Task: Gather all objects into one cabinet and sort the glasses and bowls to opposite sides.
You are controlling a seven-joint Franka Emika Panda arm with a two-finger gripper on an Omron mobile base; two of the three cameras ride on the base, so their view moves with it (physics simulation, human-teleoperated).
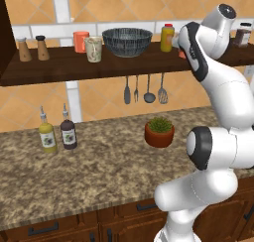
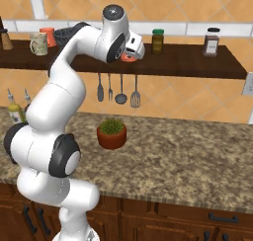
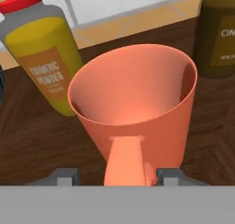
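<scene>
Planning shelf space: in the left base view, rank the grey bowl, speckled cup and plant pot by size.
1. Grey bowl, clearly widest.
2. Plant pot, though it stands nearer the camera, so unsure.
3. Speckled cup.

Bowl (image 1: 127, 41) on shelf (image 1: 74, 67), two cups (image 1: 93, 49) left, jar (image 1: 167, 37) right.

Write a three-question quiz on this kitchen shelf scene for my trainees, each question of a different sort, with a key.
1. True or false: the bowl stands on the counter.
2. Which cup sits directly in front of the hand camera? A. speckled cup B. coral cup C. neither
3. Fill in: in the hand view, the jar left of the coral cup is the ______ jar.

Key
1. False; it stands on the shelf.
2. B
3. yellow
</scene>
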